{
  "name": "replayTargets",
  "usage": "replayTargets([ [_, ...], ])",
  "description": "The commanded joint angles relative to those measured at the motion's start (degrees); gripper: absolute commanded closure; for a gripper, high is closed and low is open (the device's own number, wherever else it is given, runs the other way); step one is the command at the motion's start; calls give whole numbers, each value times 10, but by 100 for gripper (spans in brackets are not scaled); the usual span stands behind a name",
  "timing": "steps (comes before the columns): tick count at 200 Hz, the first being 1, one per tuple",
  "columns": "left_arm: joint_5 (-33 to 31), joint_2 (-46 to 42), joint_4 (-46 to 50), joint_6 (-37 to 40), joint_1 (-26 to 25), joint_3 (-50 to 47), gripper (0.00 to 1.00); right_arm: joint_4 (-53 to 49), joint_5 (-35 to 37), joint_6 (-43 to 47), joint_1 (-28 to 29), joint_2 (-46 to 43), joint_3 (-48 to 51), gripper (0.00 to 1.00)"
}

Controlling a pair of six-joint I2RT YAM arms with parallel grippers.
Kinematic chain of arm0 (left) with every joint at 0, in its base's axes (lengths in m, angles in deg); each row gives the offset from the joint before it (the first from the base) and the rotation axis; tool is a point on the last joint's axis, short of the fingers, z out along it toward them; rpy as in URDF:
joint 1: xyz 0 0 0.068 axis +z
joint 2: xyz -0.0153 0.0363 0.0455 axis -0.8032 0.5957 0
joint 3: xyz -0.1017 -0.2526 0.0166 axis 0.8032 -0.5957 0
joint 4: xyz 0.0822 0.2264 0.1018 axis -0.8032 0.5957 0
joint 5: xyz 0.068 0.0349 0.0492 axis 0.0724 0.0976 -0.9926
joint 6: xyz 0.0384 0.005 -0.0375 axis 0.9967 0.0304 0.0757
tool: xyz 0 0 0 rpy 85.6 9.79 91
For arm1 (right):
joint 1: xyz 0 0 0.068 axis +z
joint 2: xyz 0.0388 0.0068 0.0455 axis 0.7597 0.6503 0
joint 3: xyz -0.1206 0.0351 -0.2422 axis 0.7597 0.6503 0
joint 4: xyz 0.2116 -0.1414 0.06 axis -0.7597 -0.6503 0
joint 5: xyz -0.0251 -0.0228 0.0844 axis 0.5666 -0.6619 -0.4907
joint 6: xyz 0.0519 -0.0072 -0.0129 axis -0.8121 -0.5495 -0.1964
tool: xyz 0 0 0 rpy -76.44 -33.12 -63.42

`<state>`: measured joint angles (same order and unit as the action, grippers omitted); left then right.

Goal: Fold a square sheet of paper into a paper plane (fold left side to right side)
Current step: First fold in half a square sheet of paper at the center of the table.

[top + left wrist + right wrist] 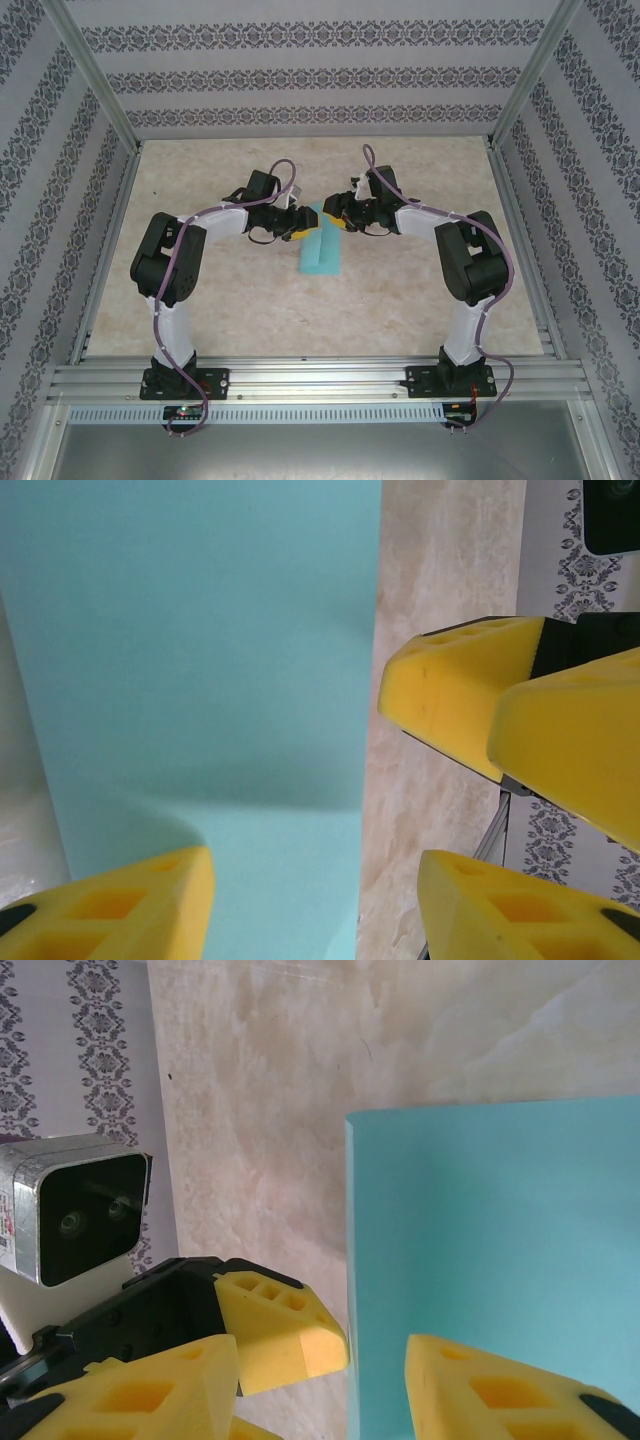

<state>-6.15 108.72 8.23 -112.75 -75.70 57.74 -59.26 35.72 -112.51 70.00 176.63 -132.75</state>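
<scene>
**A:** Where's the paper?

**B:** The teal paper (320,250) lies flat near the middle of the table (430,300). It is folded to a narrow strip, and from overhead its long edges run roughly 12 to 6 o'clock.

**A:** And the arms?

**B:** Both lean in over its 12 o'clock end. The left gripper (296,226) sits at the strip's 11 o'clock corner and the right gripper (341,221) at its 1 o'clock corner, yellow tips nearly meeting.

**A:** Pinching it?

**B:** Neither is. On the left wrist camera its fingers (130,905) stand spread, with paper beneath the 7 o'clock one. The right jaws are spread too. Paper lies under the 5 o'clock finger (500,1395) and bare table under the other. I cannot tell whether any tip touches the sheet.
</scene>
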Motion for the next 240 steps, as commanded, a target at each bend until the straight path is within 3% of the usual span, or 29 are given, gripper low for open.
replayTargets([
  [1,-2,7,-22,-4,-6,0,43,3,0,-2,9,13,-5,52],
  [68,-2,4,-21,-4,-7,2,43,-20,5,8,15,33,-20,64],
  [129,-4,-15,-11,0,-8,0,43,-4,-6,6,10,35,-20,100],
  [164,-25,-43,19,16,-8,-1,41,-34,6,29,2,37,-26,100],
  [199,-115,-61,111,59,-7,6,39,-90,35,71,-6,40,-40,100],
  [240,-110,-29,101,52,-16,0,42,-120,49,92,-10,51,-50,100],
])
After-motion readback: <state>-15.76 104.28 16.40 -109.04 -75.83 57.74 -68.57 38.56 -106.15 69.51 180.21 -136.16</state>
